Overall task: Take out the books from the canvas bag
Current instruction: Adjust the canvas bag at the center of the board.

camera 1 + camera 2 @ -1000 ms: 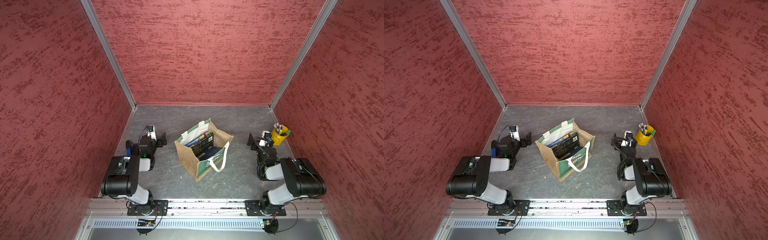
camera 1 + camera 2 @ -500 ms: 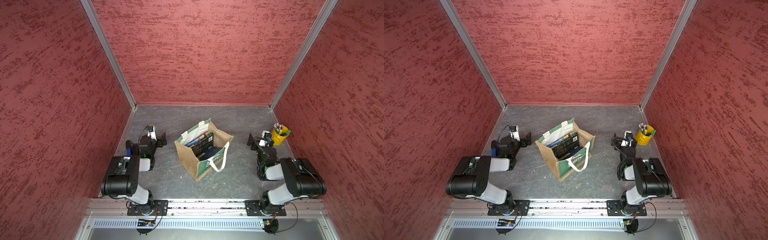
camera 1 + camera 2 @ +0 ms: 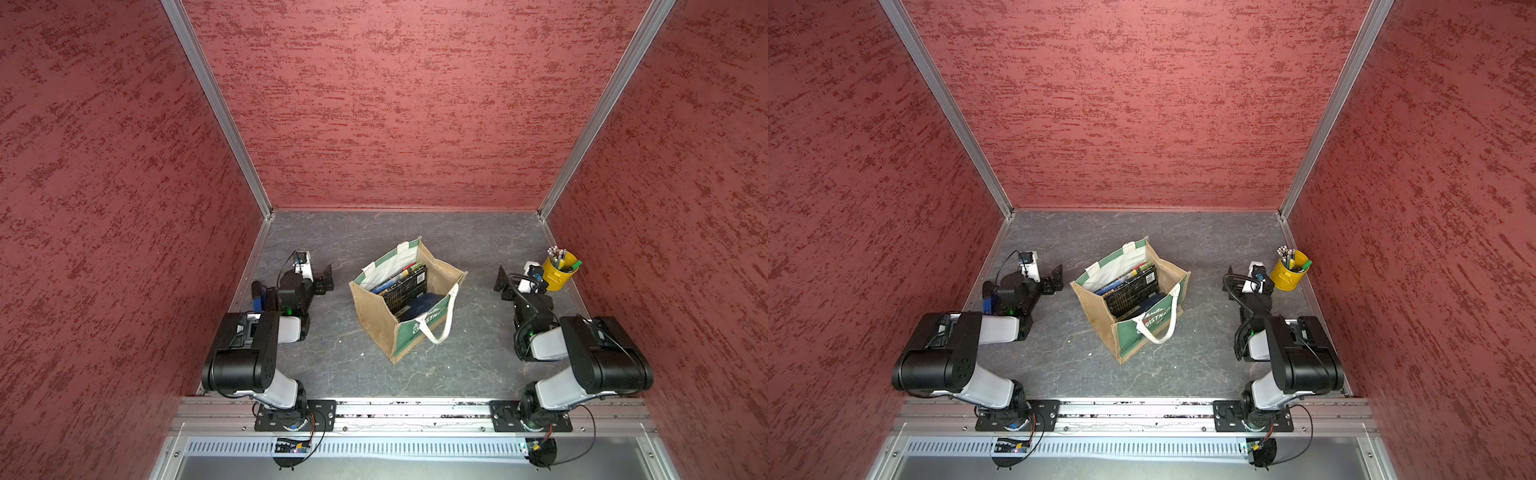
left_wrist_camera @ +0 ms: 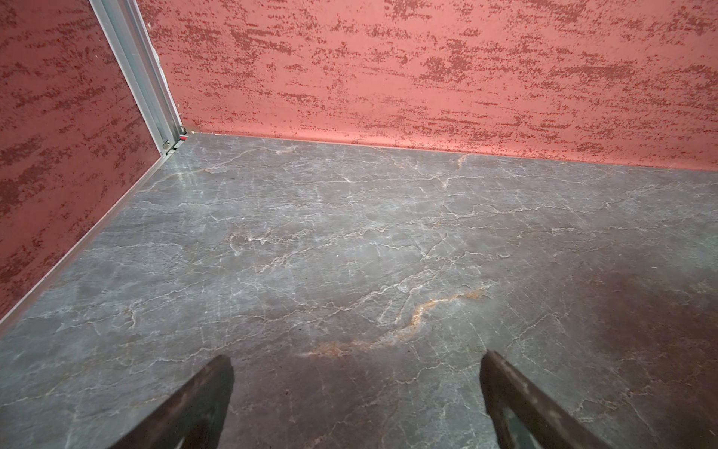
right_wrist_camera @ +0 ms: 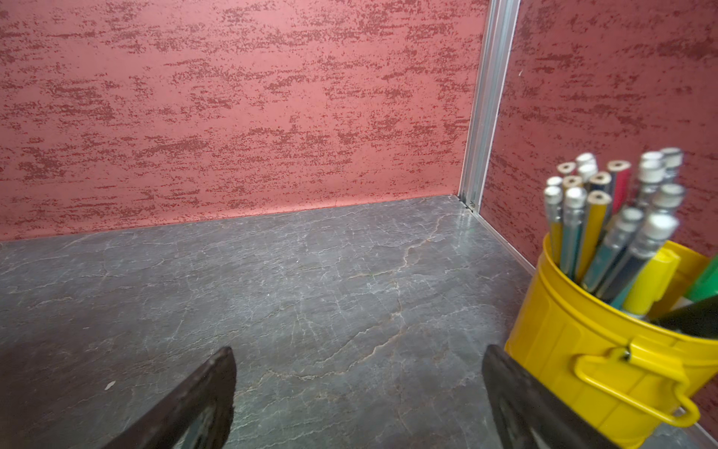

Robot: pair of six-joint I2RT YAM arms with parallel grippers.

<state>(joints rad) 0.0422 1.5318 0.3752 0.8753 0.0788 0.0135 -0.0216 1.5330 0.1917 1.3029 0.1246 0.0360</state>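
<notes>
In both top views the canvas bag (image 3: 374, 324) (image 3: 1096, 320) stands upright mid-table, tan with green-and-white panels and white handles. Several books (image 3: 405, 286) (image 3: 1131, 286) stand inside it, a black one with yellow print in front of blue and dark ones. My left gripper (image 3: 325, 280) (image 3: 1055, 278) is held above the table left of the bag, open and empty. In the left wrist view the left gripper (image 4: 355, 359) shows only bare table between its fingers. My right gripper (image 3: 500, 286) (image 3: 1228, 284) (image 5: 357, 352) sits right of the bag, open and empty.
A yellow pencil cup (image 3: 559, 276) (image 3: 1287, 276) (image 5: 606, 350) full of pencils and markers stands close beside the right gripper, near the right wall. Red textured walls enclose the grey marbled table (image 3: 415, 241) on three sides. The arm bases sit on a rail along the front edge.
</notes>
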